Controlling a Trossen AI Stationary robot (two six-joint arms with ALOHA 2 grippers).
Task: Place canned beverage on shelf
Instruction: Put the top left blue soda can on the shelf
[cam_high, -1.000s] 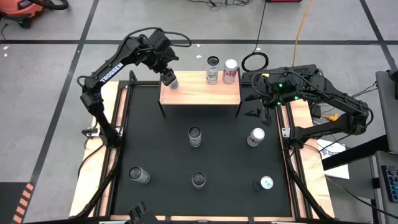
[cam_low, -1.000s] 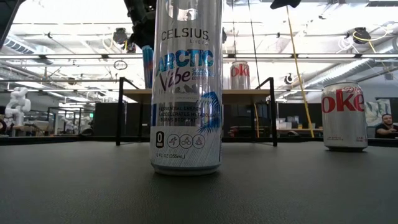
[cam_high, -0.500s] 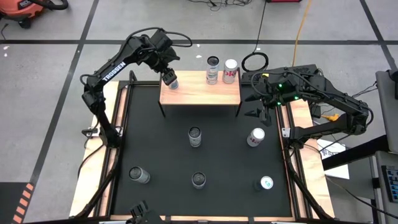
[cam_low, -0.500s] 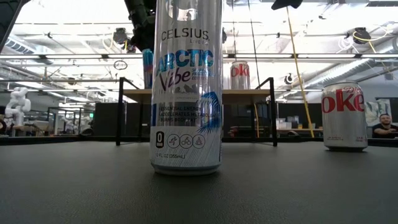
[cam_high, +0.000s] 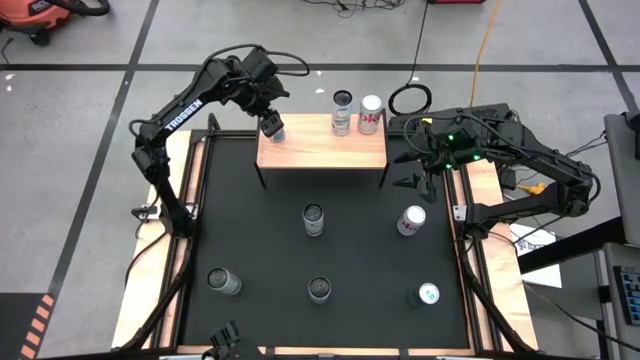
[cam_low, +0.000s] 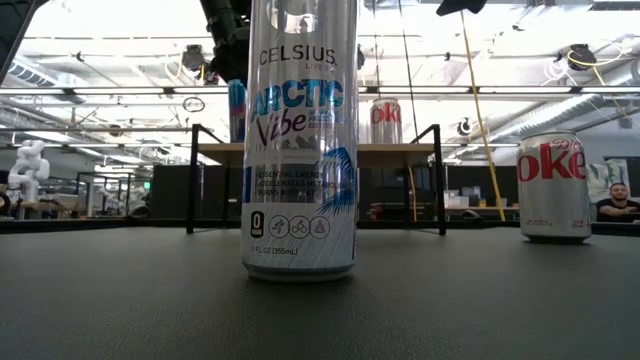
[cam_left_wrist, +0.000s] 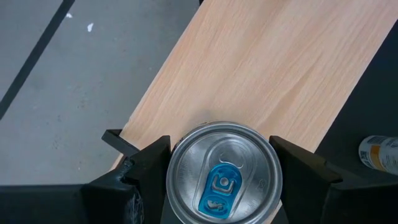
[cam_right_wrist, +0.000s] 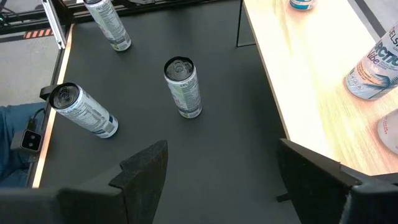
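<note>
You had the shelf (cam_high: 322, 152) at the far end of the table (cam_high: 250, 240), with two cans (cam_high: 342, 112) side by side at its far right edge. The left gripper (cam_high: 271, 128) sat over the shelf's far left corner, clamped on a can (cam_left_wrist: 224, 173). Five more cans (cam_high: 314, 220) stood spread over the table nearer you, and the right gripper (cam_high: 412, 170) hung just off the shelf's right end with its fingers apart.

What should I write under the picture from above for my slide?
Left claw holds a can over the shelf, near two cans.
</note>
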